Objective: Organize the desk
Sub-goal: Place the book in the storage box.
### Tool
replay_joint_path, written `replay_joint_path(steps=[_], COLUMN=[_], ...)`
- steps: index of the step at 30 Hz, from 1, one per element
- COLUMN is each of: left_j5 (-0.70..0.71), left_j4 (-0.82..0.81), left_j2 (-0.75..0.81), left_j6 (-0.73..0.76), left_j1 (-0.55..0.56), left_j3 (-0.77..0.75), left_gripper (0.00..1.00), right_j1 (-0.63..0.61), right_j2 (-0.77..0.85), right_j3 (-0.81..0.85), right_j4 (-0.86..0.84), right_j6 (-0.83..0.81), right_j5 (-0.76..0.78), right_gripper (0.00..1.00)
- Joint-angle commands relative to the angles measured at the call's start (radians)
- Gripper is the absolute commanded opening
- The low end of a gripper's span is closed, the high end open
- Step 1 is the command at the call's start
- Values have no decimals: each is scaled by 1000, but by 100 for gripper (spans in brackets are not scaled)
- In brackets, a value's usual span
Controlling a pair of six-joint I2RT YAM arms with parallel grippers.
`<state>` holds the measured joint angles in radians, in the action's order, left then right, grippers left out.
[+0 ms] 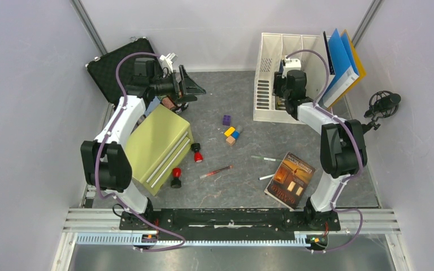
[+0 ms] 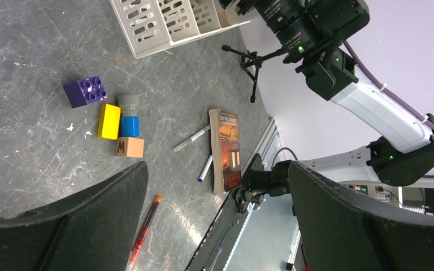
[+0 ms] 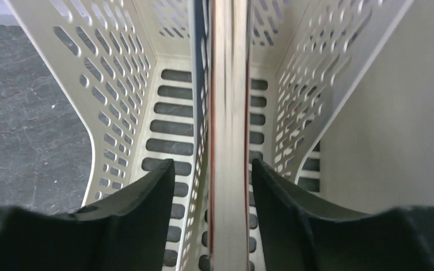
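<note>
The desk (image 1: 243, 186) is a dark grey veined surface strewn with items. My right gripper (image 1: 285, 93) hangs over the white slotted file rack (image 1: 268, 62). In the right wrist view a thin upright book (image 3: 229, 113) stands inside the rack (image 3: 118, 84), and the right gripper (image 3: 213, 164) is open, with a gap between the book and each finger. At the back left, above the cabinet, my left gripper (image 1: 189, 84) is wide open and holds nothing; in its own view the left gripper (image 2: 217, 169) looks over the desk (image 2: 28, 152).
A yellow-green drawer cabinet (image 1: 158, 144) stands at the left, a black case (image 1: 118, 65) behind it. On the desk lie a purple block (image 1: 226, 119), coloured blocks (image 1: 231, 134), a red pen (image 1: 215, 172), a white pen (image 1: 268, 160) and a book (image 1: 290, 179). Blue folders (image 1: 342, 62) lean at back right.
</note>
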<state>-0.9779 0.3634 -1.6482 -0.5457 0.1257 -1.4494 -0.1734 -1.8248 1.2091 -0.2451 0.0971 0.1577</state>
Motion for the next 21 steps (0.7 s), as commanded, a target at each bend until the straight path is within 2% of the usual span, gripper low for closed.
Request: replay_joint_path(steps=[1, 3, 11, 16, 19, 21], left_j5=[-28, -28, -22, 21, 53, 65], left_j4=[-34, -34, -25, 35, 69, 75], left_j2=[35, 34, 52, 83, 104, 127], left_j6=[-29, -30, -15, 99, 193, 251], left_j1=[4, 3, 3, 3, 7, 9], left_j3=[-2, -2, -2, 2, 21, 47], left_gripper=[99, 100, 100, 100, 100, 100], right_j1=[-6, -6, -6, -4, -5, -4], right_j2=[48, 74, 232, 349, 448, 505], right_j3=[79, 88, 91, 68, -11, -55], right_j4=[-3, 11, 80, 210, 234, 279], right_j6=[-1, -1, -56, -190, -277, -337], right_j5=[-7, -8, -33, -71, -98, -134], right_gripper=[65, 73, 83, 87, 97, 98])
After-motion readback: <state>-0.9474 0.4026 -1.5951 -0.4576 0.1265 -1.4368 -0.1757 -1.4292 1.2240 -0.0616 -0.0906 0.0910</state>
